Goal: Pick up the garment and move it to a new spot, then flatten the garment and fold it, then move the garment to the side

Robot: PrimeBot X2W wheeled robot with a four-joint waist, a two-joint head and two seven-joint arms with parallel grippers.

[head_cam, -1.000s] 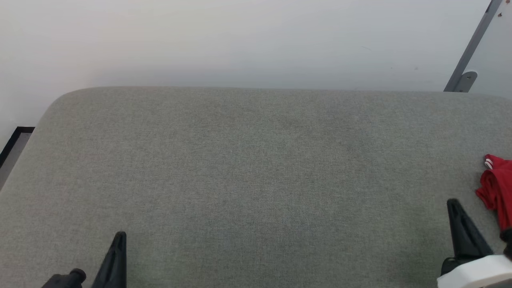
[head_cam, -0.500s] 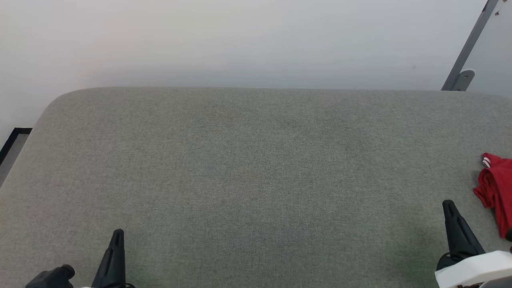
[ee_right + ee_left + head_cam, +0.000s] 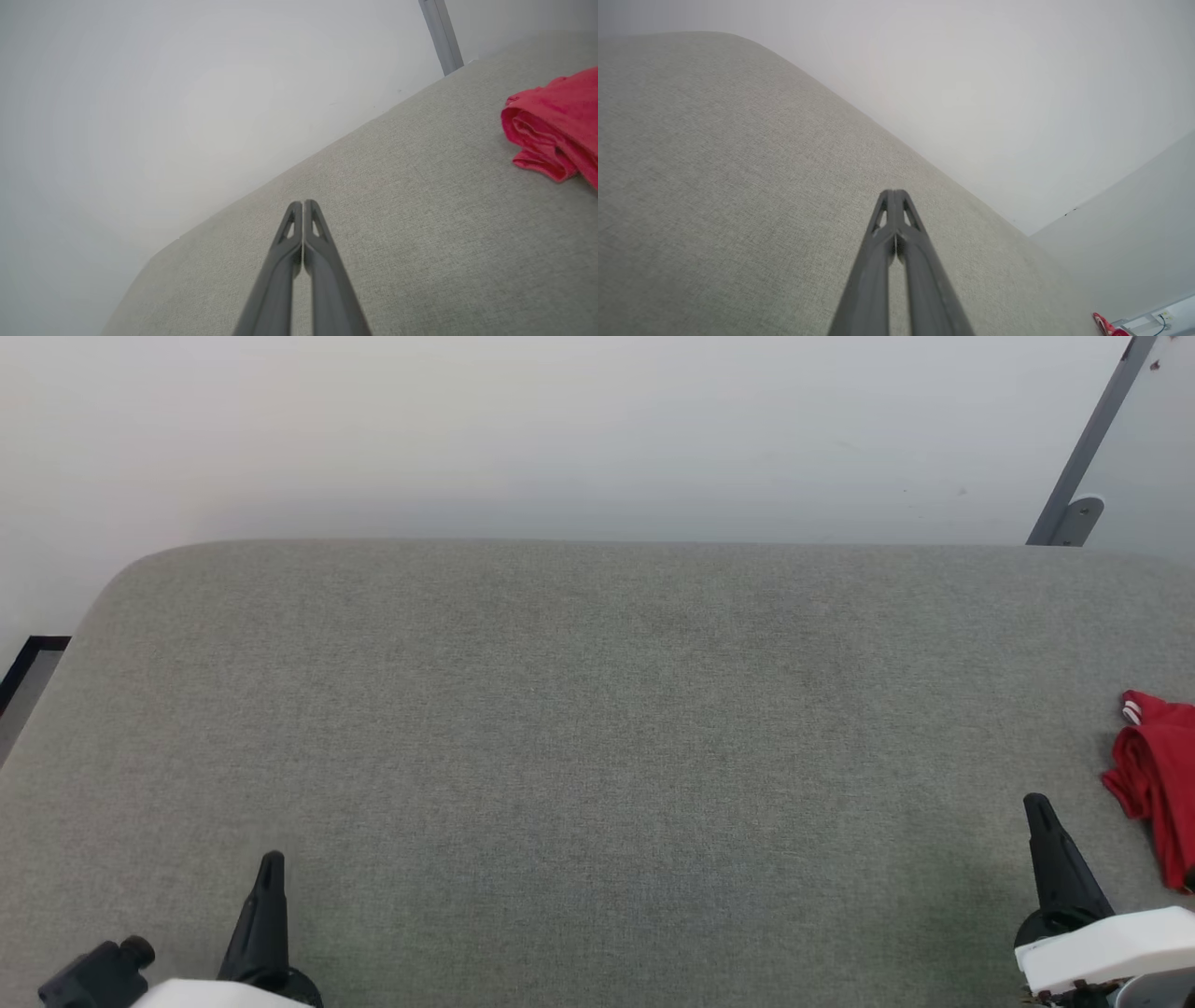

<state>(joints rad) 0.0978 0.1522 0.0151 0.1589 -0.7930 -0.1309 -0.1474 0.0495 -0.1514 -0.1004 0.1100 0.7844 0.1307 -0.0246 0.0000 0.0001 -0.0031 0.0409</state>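
The garment [image 3: 1158, 775] lies bunched in a red heap with a bit of white striped trim at the right edge of the grey fabric surface [image 3: 597, 728]; the frame cuts it off. It also shows as a red folded lump [image 3: 556, 126] in the right wrist view and a small red bit [image 3: 1104, 324] in the left wrist view. My right gripper [image 3: 1034, 803] is shut and empty, a little to the left of the garment and apart from it. Far from it at the lower left, my left gripper [image 3: 272, 859] is shut and empty too.
A pale wall rises behind the surface's far edge. A grey metal bar [image 3: 1088, 448] with a bracket slants up at the back right. At the far left a dark-edged floor strip [image 3: 28, 677] shows beside the surface's rounded corner.
Both grippers' fingertips have moved a little forward, up the head view. The whole picture has shifted slightly left, so the camera has turned. The garment lies as before.
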